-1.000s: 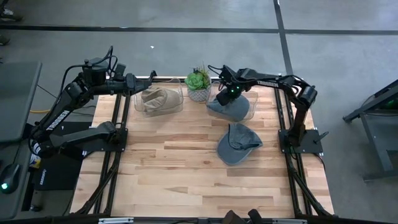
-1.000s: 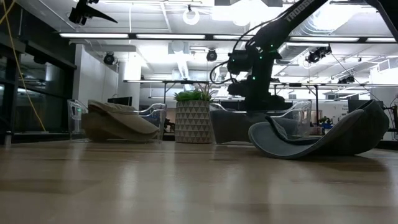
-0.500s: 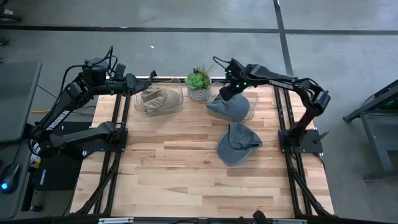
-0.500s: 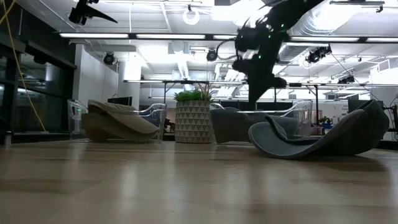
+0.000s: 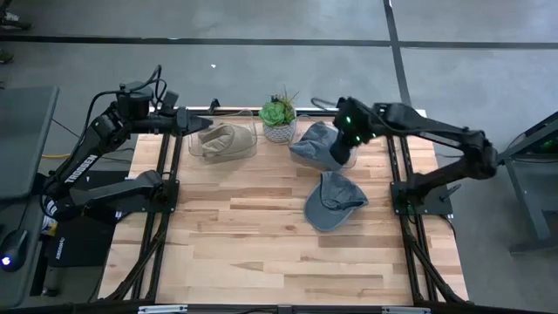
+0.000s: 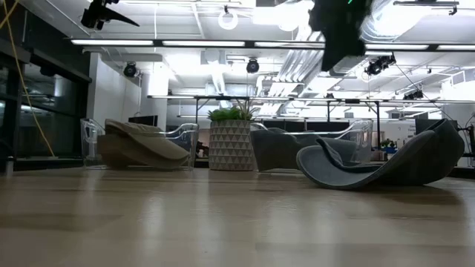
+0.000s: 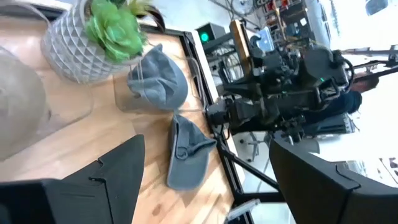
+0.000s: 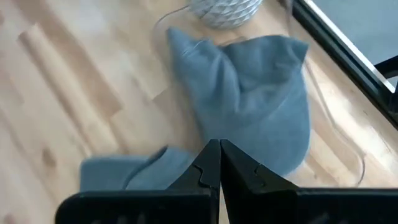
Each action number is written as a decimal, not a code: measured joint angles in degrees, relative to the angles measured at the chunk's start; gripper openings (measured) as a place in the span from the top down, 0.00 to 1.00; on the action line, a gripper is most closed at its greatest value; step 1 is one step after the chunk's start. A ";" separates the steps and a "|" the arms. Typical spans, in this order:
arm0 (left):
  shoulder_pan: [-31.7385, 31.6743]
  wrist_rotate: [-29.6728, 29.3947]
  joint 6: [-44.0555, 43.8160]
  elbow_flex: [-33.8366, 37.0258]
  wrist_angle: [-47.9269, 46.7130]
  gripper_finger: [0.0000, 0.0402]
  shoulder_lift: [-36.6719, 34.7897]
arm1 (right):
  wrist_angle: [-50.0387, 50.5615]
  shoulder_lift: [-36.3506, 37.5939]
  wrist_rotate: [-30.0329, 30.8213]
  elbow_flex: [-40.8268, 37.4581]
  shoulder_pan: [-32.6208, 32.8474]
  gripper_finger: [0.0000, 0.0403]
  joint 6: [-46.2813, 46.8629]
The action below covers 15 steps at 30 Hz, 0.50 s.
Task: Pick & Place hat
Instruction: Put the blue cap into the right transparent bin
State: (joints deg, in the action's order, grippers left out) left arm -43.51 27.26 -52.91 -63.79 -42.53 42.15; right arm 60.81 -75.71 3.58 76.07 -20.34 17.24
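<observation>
The right gripper (image 8: 219, 163), jaws clenched on nothing, hovers above the grey cloth cap (image 5: 319, 144) in its clear bin. The left gripper (image 7: 205, 168) waits, jaws released, by the tan cap (image 5: 223, 138).

Grey floor (image 5: 218, 22), perhaps concrete

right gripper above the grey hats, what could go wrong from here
The right gripper is shut and empty, so dropping onto the grey hat on the table this way would probably only push it. The grey hat in the clear bin hangs over the edge; an arm brushing it could drag it out.
</observation>
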 joint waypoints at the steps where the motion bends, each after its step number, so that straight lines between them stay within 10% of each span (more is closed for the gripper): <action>1: 0.00 0.80 0.19 0.02 -0.10 0.25 0.00 | 1.03 0.92 1.07 0.00 1.92 1.00 0.74; 15: 0.02 8.56 2.38 0.00 -0.07 0.25 1.35 | 10.84 2.96 13.76 0.00 28.75 1.00 14.84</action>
State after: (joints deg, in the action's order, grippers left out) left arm -43.48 35.82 -50.53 -63.79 -42.60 43.49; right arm 71.65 -72.75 17.34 76.07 8.41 32.08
